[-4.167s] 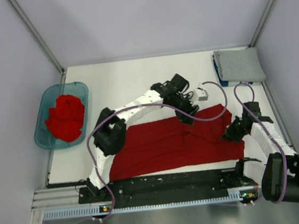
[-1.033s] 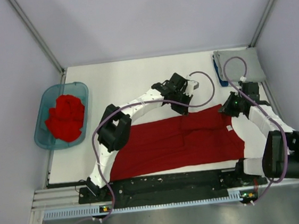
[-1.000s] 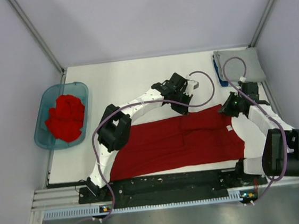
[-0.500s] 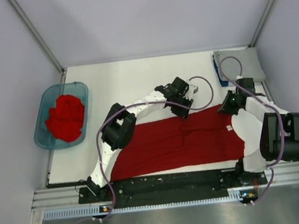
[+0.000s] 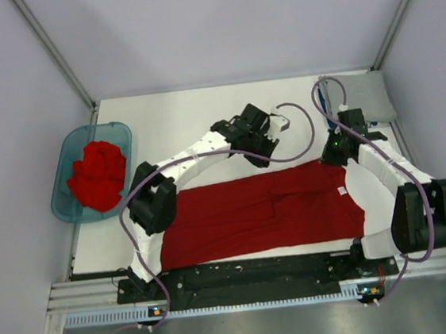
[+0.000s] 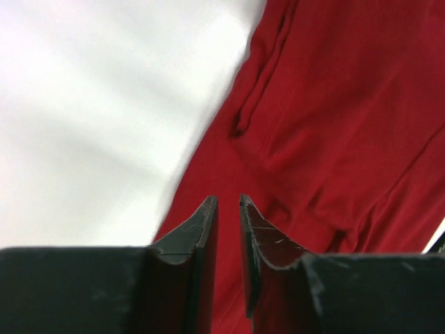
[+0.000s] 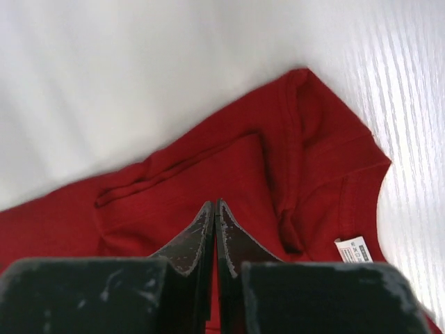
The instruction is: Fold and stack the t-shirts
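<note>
- White table (image 5: 186,123): a red shirt (image 5: 259,211) lies spread along its near edge.
- Left gripper (image 6: 226,202) hovers over the shirt's far edge, jaws a slit apart, empty.
- Right gripper (image 7: 214,203) hangs over the shirt's collar end, pinched closed, empty.
- Grey shirt (image 5: 359,93) lies folded in the far right corner.

Legible text: none; white neck tag (image 7: 353,249) on red t-shirt (image 7: 174,188): faint dark print, too small to read.
</note>
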### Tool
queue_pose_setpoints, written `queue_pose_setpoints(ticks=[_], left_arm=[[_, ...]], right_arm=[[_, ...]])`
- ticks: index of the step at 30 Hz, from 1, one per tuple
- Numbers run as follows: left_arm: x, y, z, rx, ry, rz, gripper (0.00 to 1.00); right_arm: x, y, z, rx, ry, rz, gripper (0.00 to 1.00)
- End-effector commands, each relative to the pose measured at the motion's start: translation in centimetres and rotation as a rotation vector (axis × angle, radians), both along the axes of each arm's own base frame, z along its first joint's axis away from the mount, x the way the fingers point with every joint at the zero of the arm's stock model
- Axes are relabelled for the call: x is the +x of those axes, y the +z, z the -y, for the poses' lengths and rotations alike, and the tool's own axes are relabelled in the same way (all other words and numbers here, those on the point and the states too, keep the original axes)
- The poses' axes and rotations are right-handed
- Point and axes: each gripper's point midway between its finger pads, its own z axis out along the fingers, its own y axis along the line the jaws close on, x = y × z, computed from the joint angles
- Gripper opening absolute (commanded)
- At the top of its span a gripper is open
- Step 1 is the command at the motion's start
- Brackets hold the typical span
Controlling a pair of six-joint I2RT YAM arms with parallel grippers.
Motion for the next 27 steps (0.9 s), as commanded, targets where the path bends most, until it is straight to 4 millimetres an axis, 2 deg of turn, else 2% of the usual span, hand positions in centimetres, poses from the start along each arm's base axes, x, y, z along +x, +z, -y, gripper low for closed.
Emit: queue_pose_setpoints(ticks=[1,5,8,10,12,15,17,18,19,20,21,23,24,26,27], left_arm=[[0.6,2.0,-6.3,0.056,-0.011,0.078,0.22],[1.5,1.0,-13.0,0.102,0.073,0.037,0.21],[2.8,1.2,-18.7,0.125,0.176,0.033,0.19],[3.0,1.3,-22.0,0.153,0.222,0.05,0.18],[2.5,1.0,-24.6,0.183,0.23,0.06,0.18],[0.7,-0.7,-27.4,0.243,0.227,0.054,0.18],[-0.8,-2.3,-28.5,0.284,0.206,0.026,0.18],[-1.6,-3.0,-29.0,0.305,0.19,0.014,0.18],[-2.3,-3.8,-29.3,0.323,0.172,-0.001,0.18],[-3.0,-4.6,-29.7,0.343,0.161,-0.021,0.18],[-3.5,-5.4,-30.2,0.369,0.151,-0.036,0.18],[-3.6,-6.7,-31.4,0.434,0.155,-0.034,0.17],[-3.4,-7.1,-32.2,0.475,0.17,-0.024,0.18],[-2.9,-7.6,-33.2,0.533,0.18,-0.001,0.18],[-2.9,-7.9,-33.3,0.543,0.174,-0.004,0.18]], right_arm=[[-1.7,-4.8,0.5,-0.005,-0.087,-0.18,0.0],[-1.1,-8.4,0.4,-0.013,-0.085,-0.312,0.0],[1.8,-9.8,0.2,-0.007,-0.084,-0.348,0.0],[4.9,-9.9,-1.0,0.035,-0.063,-0.34,0.0],[9.1,-9.0,-2.4,0.054,-0.036,-0.304,0.0],[14.7,-7.7,-6.4,0.118,0.057,-0.254,0.0],[18.4,-5.7,-9.1,0.148,0.126,-0.211,0.0],[19.5,-5.2,-10.0,0.148,0.155,-0.197,0.0],[20.7,-3.8,-10.7,0.146,0.179,-0.161,0.0],[21.4,-2.9,-11.2,0.147,0.194,-0.132,0.0],[22.1,-1.1,-11.0,0.139,0.198,-0.086,0.0],[22.3,1.6,-10.1,0.081,0.211,-0.019,0.01],[21.8,2.8,-9.4,0.042,0.217,0.004,0.03],[20.1,4.1,-7.3,-0.06,0.206,0.016,0.05],[18.7,3.7,-6.3,-0.101,0.194,-0.008,0.06]])
